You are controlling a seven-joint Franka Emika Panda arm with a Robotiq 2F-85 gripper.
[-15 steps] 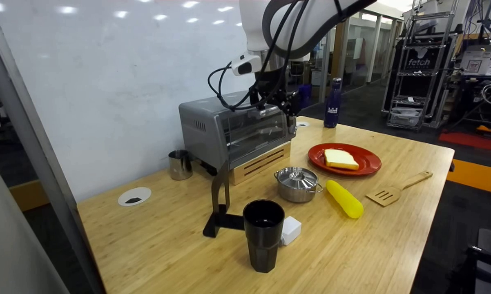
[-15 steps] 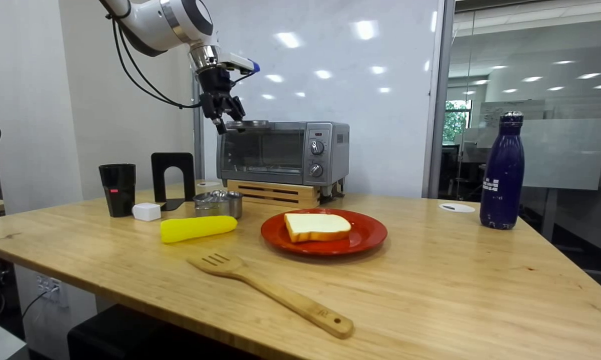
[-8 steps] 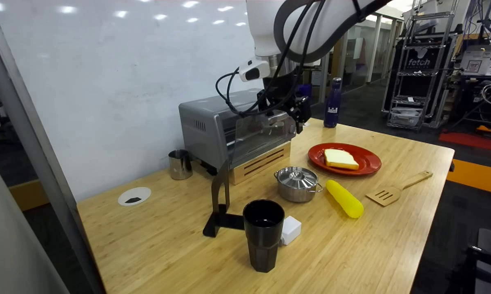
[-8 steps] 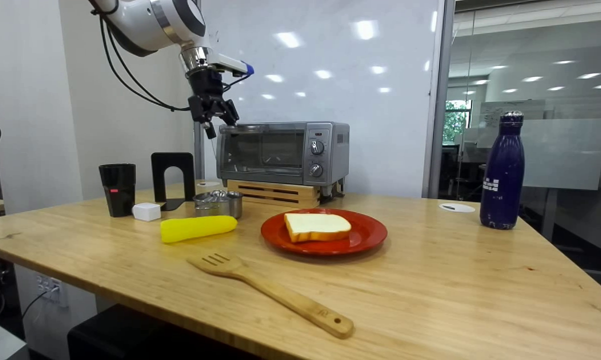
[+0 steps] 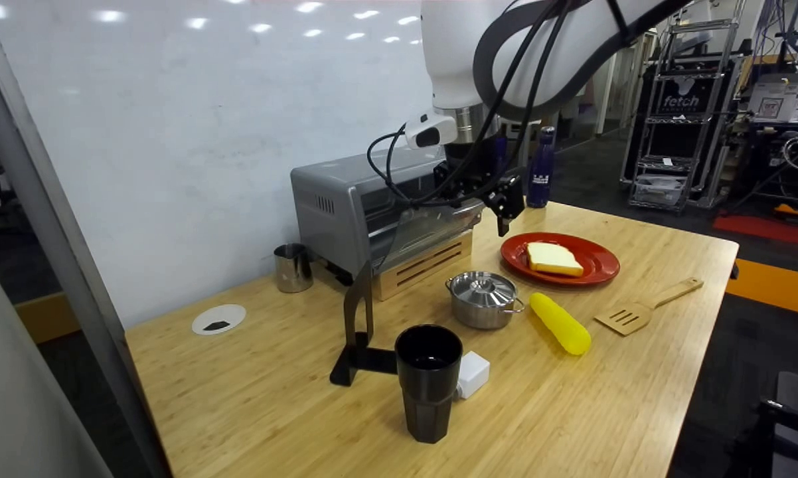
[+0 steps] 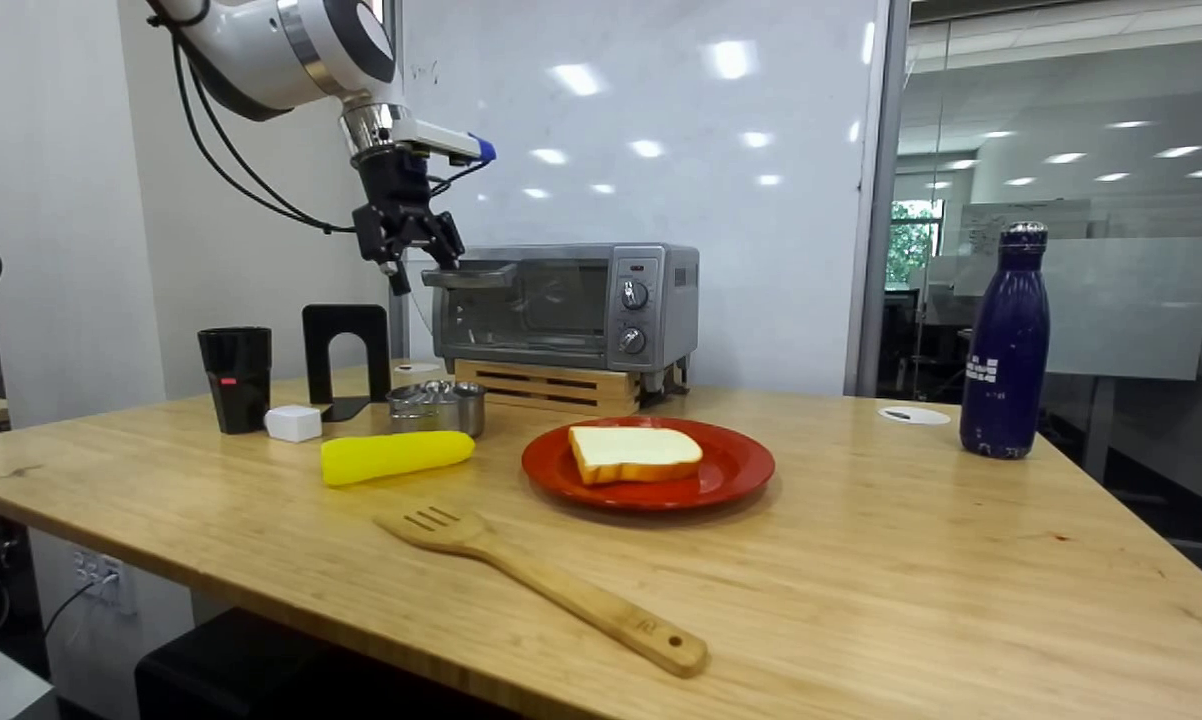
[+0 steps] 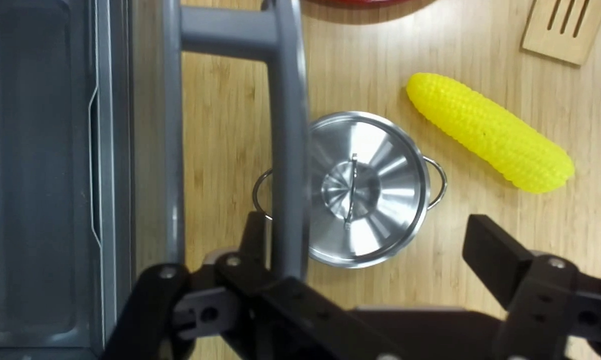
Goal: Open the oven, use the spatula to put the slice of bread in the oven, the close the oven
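The silver-grey oven (image 5: 329,219) stands on a wooden riser, also seen in an exterior view (image 6: 676,310). Its glass door (image 5: 415,236) is partly open, tilted outward. My gripper (image 7: 370,242) is open around the door handle (image 7: 289,150). One finger (image 7: 254,235) is between handle and door, close to the handle; the other is well apart on the outer side. The gripper shows in both exterior views (image 5: 472,202) (image 6: 424,272). The slice of bread (image 6: 636,450) lies on the red plate (image 6: 741,478). The wooden spatula (image 6: 561,592) lies flat on the table; its slotted head shows in the wrist view (image 7: 563,30).
A lidded steel pot (image 7: 370,200) stands below the handle. A yellow corn cob (image 7: 490,132) lies beside it. A black cup (image 5: 429,385), a white block (image 5: 473,375), a black bookend (image 5: 356,332) and a metal jug (image 5: 293,269) stand nearby. A blue bottle (image 6: 1006,345) stands near the table edge.
My gripper has moved outward from the oven and downward. The oven door has swung further open with it, its handle now lower and farther out. The bread and spatula have not moved.
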